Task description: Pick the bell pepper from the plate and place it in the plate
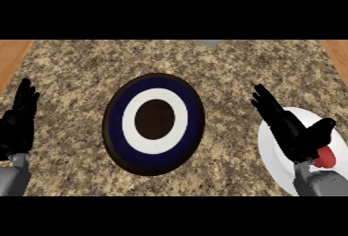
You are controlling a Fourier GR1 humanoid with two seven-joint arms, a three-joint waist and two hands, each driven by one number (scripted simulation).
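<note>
Nearby, glossy red bell pepper (326,157) lies on smooth round white plate (272,145).

Two plates (153,83) (272,152), one red bell pepper (327,157), two hands (17,126) (292,131)

A single head view looks steeply down on the granite counter (81,60) from above, with its near side at the lower edge, where both forearms enter. It sits close enough that the counter nearly fills the width, leaving only strips of wooden floor (14,55) at the upper corners. The dark ringed plate (115,115) lies near the centre, while the white plate (272,152) is cut off at the right edge.
</note>
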